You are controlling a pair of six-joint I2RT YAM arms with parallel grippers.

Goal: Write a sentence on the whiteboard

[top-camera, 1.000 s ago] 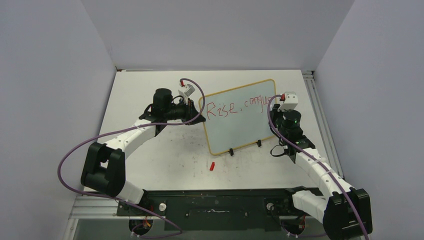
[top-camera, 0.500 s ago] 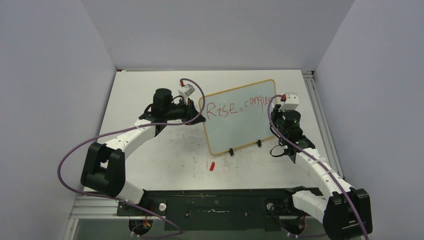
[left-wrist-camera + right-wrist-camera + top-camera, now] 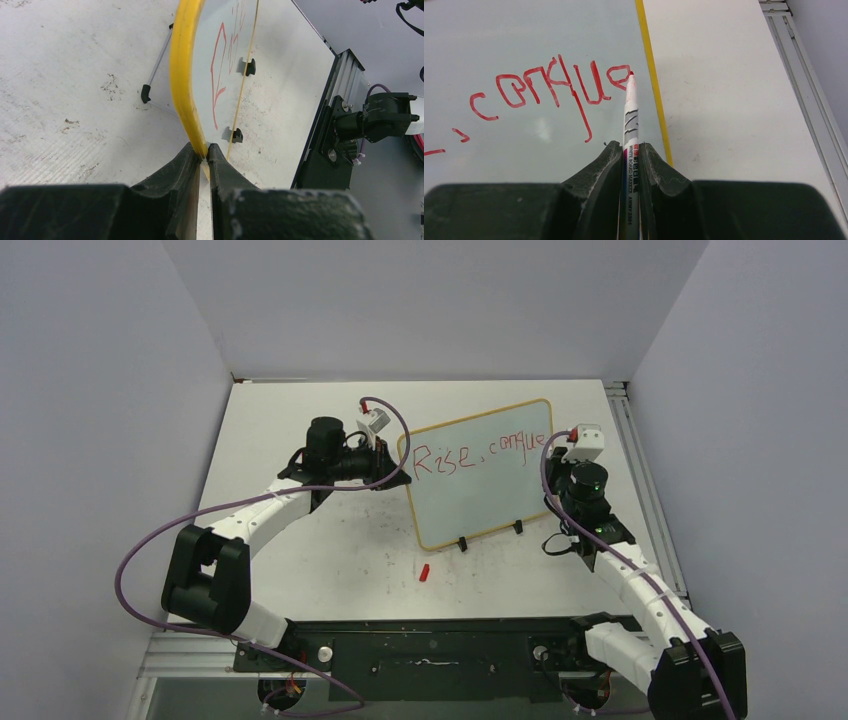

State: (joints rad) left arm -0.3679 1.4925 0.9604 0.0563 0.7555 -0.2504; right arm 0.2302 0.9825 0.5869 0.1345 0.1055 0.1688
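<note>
Red sentence, one line reading "Rise, conque", on one whiteboard with two feet. Left gripper pinches its edge; right gripper pinches one marker, barrel's rear hidden.

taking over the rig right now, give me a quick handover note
Left pincer: shut on the whiteboard left frame, holding it standing.
Right pincer: shut on the marker, tip at the last letter, near the right frame.
Done: sentence reads "Rise, conque" in red.
Left: finish the word and sentence; little room remains on this line, so probably a second line.
Red cap lies in front of the board.
</note>
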